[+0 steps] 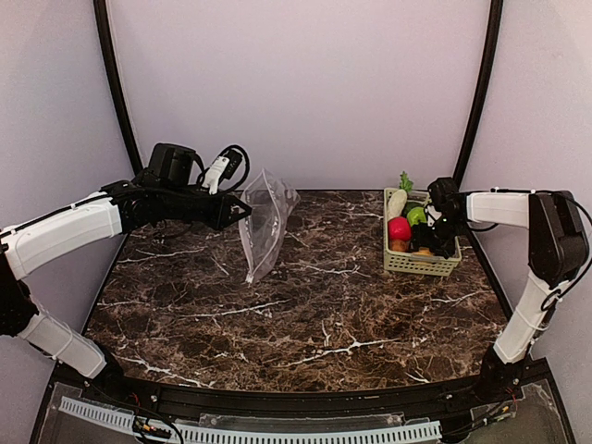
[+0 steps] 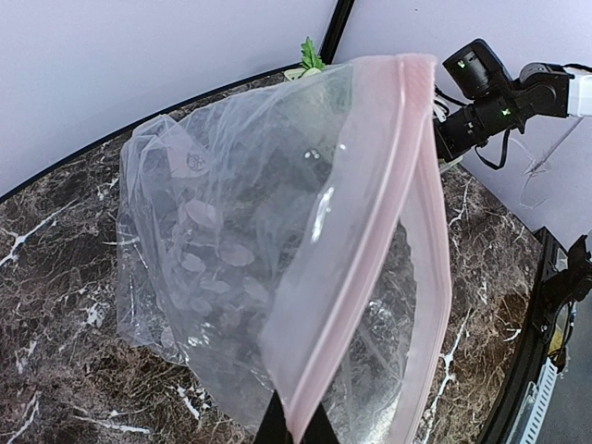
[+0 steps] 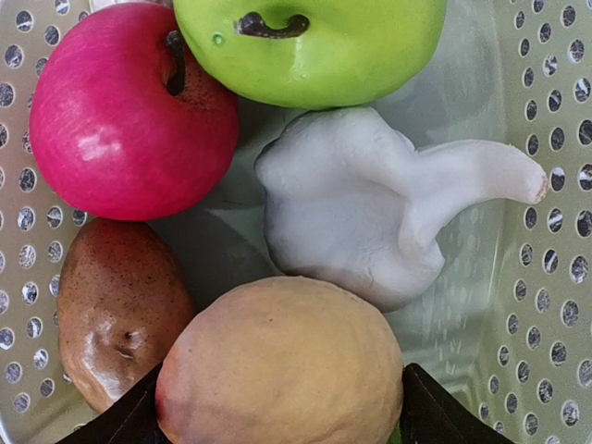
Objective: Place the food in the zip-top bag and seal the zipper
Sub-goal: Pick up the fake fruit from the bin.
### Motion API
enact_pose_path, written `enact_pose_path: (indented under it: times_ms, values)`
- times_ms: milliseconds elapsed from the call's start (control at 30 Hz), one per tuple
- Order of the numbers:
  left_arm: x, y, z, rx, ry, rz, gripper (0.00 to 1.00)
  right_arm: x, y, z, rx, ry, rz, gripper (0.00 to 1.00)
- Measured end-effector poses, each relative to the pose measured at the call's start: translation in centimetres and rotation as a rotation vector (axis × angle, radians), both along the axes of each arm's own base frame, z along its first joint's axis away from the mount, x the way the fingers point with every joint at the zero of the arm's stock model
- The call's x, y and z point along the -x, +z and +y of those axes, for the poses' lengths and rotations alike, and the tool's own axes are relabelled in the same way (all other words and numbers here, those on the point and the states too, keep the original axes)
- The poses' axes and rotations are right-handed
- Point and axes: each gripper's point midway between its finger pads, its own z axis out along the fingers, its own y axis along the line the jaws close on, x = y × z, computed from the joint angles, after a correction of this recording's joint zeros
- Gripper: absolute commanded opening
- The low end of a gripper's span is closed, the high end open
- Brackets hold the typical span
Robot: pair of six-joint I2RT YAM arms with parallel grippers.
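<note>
Fingers (image 3: 116, 424) of the right gripper (image 3: 277, 427) stand apart, flanking the yellow-orange fruit (image 3: 282, 365) low in the pale green basket (image 3: 555, 231). Beyond it lie a brown piece (image 3: 116, 310), white garlic (image 3: 347, 203), a red apple (image 3: 129, 111) and a green apple (image 3: 314, 46). The left gripper (image 2: 296, 431) is clamped on the pinkish zipper (image 2: 361, 240), holding up the clear, dotted zip-top bag (image 2: 231, 250), its mouth gaping.

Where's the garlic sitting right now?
In the right wrist view the garlic lies in the basket, right of the red apple, below the green apple and just above the orange. That basket sits at the table's far right.
</note>
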Motion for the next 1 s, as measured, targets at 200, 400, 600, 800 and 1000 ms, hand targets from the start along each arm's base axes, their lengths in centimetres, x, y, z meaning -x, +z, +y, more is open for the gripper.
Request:
enact_pose_path:
  times_ms: [200,400,600,800,1000]
  values:
    - [0.0,0.0,0.0,0.002,-0.003,0.001,0.01,0.0,0.0,0.0,0.001,0.0,-0.001,0.66]
    - [0.1,0.0,-0.1,0.002,-0.004,0.001,0.01,0.0,1.2,-0.1,0.002,-0.004,-0.032,0.61]
    - [0.1,0.0,-0.1,0.003,-0.006,0.002,0.01,0.8,7.2,-0.1,-0.031,0.002,-0.206,0.6]
    - [0.2,0.1,-0.2,0.008,-0.016,0.005,0.01,1.4,13.0,1.2,-0.095,0.055,-0.401,0.58]
    - [0.5,0.4,-0.6,0.025,-0.038,0.003,0.01,4.1,17.5,6.9,-0.268,0.256,-0.51,0.55]
